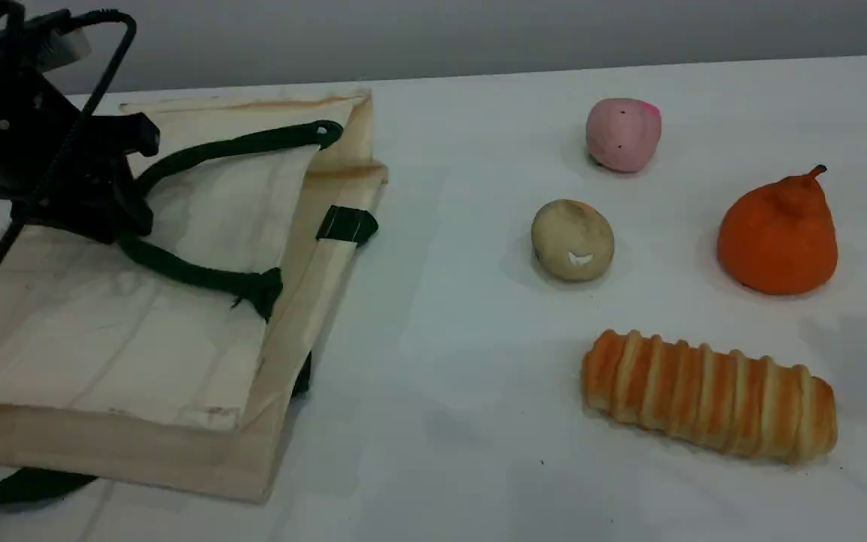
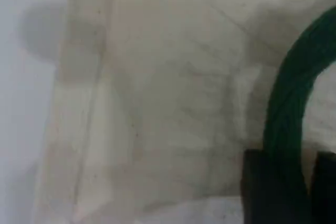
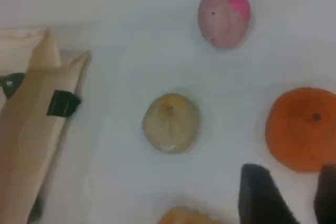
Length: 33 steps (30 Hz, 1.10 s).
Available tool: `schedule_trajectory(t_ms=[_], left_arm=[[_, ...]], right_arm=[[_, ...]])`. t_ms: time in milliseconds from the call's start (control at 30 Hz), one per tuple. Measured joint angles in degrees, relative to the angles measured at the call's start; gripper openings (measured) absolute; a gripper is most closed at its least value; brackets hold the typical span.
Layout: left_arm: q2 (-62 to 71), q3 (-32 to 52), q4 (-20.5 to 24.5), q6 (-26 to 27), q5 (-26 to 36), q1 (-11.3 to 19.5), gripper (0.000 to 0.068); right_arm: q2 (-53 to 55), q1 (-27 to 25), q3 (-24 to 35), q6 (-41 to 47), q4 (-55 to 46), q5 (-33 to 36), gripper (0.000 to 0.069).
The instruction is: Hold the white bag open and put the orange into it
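Although the left hand (image 1: 132, 184) sits on the dark green rope handle (image 1: 230, 147) with a finger on either side of the rope, the views do not settle whether it is pinching the rope or merely straddling it. Directly under that hand, the white bag (image 1: 102, 339) lies flat on the desk (image 1: 463, 301), its mouth not visibly opened.

The right hand (image 3: 296, 198) shows only in its own wrist view: fingers spread, bare desk between them, nothing held. The orange (image 1: 777, 237) stands upright just beyond those fingertips, near but apart from them, and well apart from the left hand and the bag. Further out from the right hand lie a beige ball (image 1: 573, 241), a pink ball (image 1: 623, 134) and a striped bread loaf (image 1: 708, 395).

Assessment: the task is at an early stage. No step is confirmed complete. Outstanding items are a secure hold on the handle, lifting it to open the bag, grasping the orange, carrying it across and releasing it inside.
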Motion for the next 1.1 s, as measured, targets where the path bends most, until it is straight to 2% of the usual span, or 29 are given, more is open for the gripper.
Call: schedule_trajectory(t_ms=[133,300,433,667,800,967,1100], left_arm=[[0.0,0.0,-1.9,0.0,0.0,0.0,0.0084],[-0.9,-0.3,-2.8,2.3,1.6,0.0,0.0076],[-3.1,-3.6,-3.6,4.5,8.2,0.0,0.0076],[-7.5,-13.8,-12.3,12.2,23.2,0.0,0.0076],[-9.5,-17.8,-14.3,12.3,29.5,-0.2,0.0076],[-10.0,-21.9,-14.7,12.3,34.7,-3.9,0.0074],[-10.0,-25.7,-14.5,11.5,35.3,-7.4,0.0074]], right_arm=[[0.0,0.0,0.0,0.0,0.0,-0.1,0.0246],[0.0,0.0,0.0,-0.3,0.0,-0.6,0.0246],[0.1,0.0,0.1,-0.3,0.0,-0.7,0.0246],[5.7,0.0,0.1,-0.3,-0.1,-1.0,0.0246],[9.3,0.0,0.1,-0.3,0.1,-3.5,0.0246],[13.5,0.1,0.2,-0.8,1.9,-5.7,0.0246],[16.6,0.1,0.2,-2.1,2.3,-8.5,0.0246]])
